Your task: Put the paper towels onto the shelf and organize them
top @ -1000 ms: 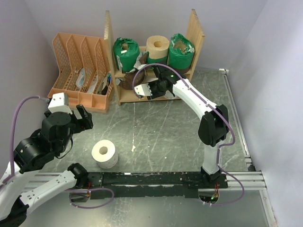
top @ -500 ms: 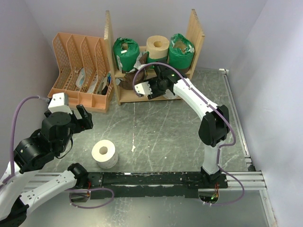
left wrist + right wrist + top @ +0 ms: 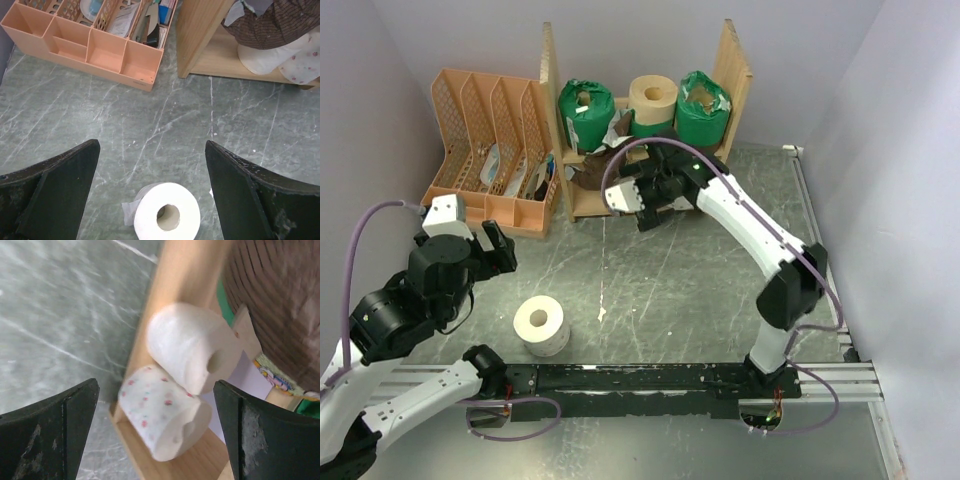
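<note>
Right hand: the right hand (image 3: 156, 385) is standing spread wide, pinching nothing, and is hovering just in front of the lower board of the shelf (image 3: 185, 270).
Straight ahead of it: a plain white roll (image 3: 190, 345) and a spotted roll (image 3: 160, 420) are standing on end on that board, touching each other.
Above those: a brown-wrapped roll (image 3: 280, 305) is sitting higher up and nearer the front.
Left hand: the left hand (image 3: 151, 145) is also spread wide and empty, hanging above the worktop (image 3: 60, 115).
Beneath it: a bare white roll (image 3: 167, 212) is standing on end, core up, with a loose flap of paper at its side.
Ahead of it: the orange rack (image 3: 90, 45) is sitting to the left and a shelf corner to the right.
Wrist views alone: they are showing the spots on the one roll and the contact between the pair.
Top view alone: it is showing both arms and the shelf's upper board, where a green roll (image 3: 585, 110), a cream roll (image 3: 652, 100) and another green roll (image 3: 703, 105) are standing in a row.
Hidden: in the top view the right arm is covering the lower-board rolls.
Cut off: the brown wrap is running off the frame edge in both wrist views.
Hard to make out: the rack's contents.
</note>
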Available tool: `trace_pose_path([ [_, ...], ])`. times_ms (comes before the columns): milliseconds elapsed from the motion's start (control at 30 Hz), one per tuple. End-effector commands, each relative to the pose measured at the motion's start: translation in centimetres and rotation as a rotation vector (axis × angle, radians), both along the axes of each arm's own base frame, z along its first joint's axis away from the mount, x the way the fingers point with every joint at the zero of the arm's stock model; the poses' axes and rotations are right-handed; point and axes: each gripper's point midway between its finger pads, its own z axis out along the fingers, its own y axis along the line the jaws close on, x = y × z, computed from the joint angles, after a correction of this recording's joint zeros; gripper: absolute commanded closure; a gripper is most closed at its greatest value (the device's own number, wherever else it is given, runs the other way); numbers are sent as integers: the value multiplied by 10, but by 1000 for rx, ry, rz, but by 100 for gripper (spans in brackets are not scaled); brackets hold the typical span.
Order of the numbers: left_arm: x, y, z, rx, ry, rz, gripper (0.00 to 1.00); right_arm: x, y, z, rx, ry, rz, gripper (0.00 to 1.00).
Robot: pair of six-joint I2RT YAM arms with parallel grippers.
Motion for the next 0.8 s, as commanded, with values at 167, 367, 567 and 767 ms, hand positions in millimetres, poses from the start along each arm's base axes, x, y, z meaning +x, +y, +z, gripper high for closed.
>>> trace_pose_path([
  [167,-10,-27,68,-106,-95,-189,2,-219,22,-7,-96,297,379,0],
  [367,-39,-101,46,-57,125,-651,2,-213,15,25,-12,263,400,0],
  [567,-39,-102,-14,72,450,-614,2,-152,-21,71,151,107,237,0],
  [767,-48,-101,-58,86,615,-575,2,-159,-63,69,117,117,146,0],
])
